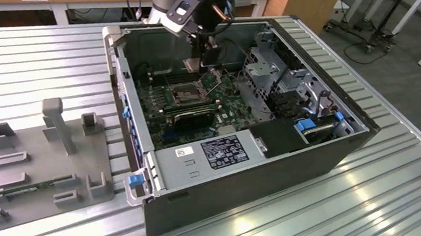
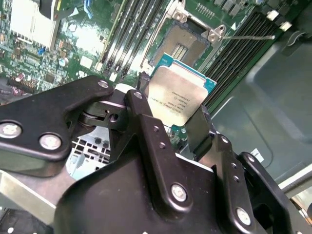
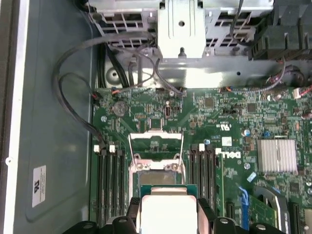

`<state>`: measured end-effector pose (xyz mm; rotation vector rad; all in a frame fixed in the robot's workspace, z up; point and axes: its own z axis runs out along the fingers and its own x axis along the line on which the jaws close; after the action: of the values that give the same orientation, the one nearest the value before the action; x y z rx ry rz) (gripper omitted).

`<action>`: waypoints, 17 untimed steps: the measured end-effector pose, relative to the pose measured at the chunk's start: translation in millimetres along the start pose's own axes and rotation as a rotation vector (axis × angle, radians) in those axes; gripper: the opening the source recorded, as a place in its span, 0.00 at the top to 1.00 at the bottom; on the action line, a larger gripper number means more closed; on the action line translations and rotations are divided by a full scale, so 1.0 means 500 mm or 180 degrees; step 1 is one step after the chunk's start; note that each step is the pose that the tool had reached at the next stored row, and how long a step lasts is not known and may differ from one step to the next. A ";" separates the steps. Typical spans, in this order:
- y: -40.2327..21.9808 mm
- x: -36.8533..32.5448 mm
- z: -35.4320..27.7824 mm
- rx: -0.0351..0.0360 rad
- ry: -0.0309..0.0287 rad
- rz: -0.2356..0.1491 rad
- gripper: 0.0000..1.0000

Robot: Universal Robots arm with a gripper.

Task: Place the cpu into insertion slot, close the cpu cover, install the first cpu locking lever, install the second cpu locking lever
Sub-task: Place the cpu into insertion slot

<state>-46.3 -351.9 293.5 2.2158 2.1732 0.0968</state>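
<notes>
Silvery-tan cpu (image 2: 178, 95) sits clamped between the black fingers (image 2: 199, 127), which are spread just to its width, above the uncovered insertion slot (image 2: 189, 41). The fingers hide its lower edge, and the slot's contacts are hard to make out.

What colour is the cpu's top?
The cpu top is silvery-tan, with a teal rim; it shows best in the second wrist view.

Matt metal cpu (image 2: 176, 95), glossy green board (image 3: 229, 117)
</notes>
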 end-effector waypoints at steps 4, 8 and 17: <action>0.000 0.000 0.000 0.0053 -0.0001 0.0001 0.46; 0.000 0.000 0.001 0.0069 -0.0001 0.0002 0.46; -0.001 0.000 0.020 0.0070 0.0000 0.0002 0.46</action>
<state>-46.3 -351.8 283.6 2.2278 2.1843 0.0735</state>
